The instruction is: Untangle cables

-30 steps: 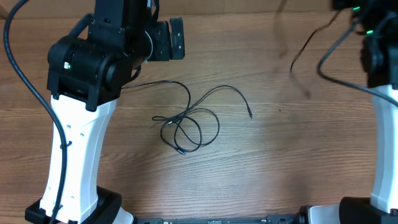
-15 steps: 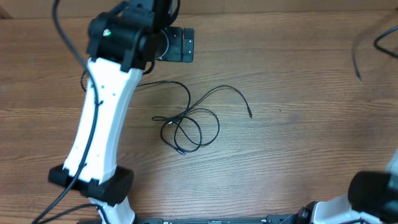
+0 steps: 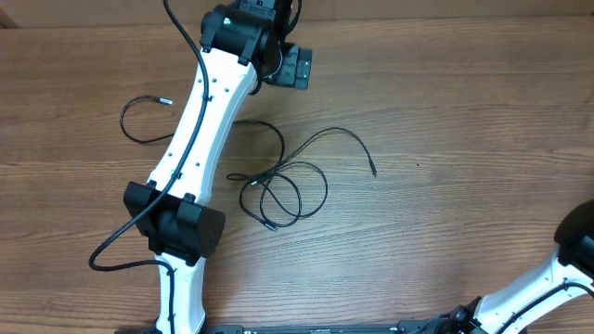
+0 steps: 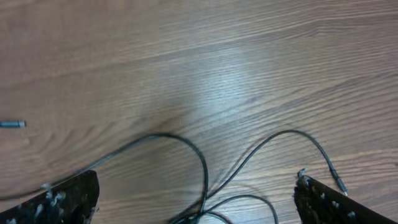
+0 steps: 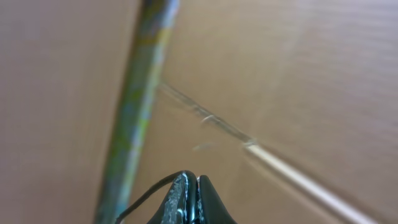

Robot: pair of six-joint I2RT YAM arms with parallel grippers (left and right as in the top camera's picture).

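A tangle of thin black cables point(image 3: 278, 190) lies in loops at the table's middle, with one free end point(image 3: 372, 171) reaching right. Another end of the tangle curls at the left, plug tip up. My left gripper point(image 3: 298, 67) is open and empty, high over the far side of the table. In the left wrist view its fingers point(image 4: 194, 190) straddle the tangle's upper strands point(image 4: 205, 168) from above. My right gripper point(image 5: 196, 183) is out of the overhead view. It is shut on a thin black cable point(image 5: 144, 198), facing a brown surface.
My left arm point(image 3: 190, 158) stretches from the front edge up across the left-middle of the table. Part of my right arm point(image 3: 577, 250) shows at the lower right corner. A small plug tip point(image 4: 12, 124) lies at the left of the left wrist view.
My left arm has stretched out and its gripper moved right along the far side, uncovering the left cable end. My right gripper has swung out of the overhead view with its cable.
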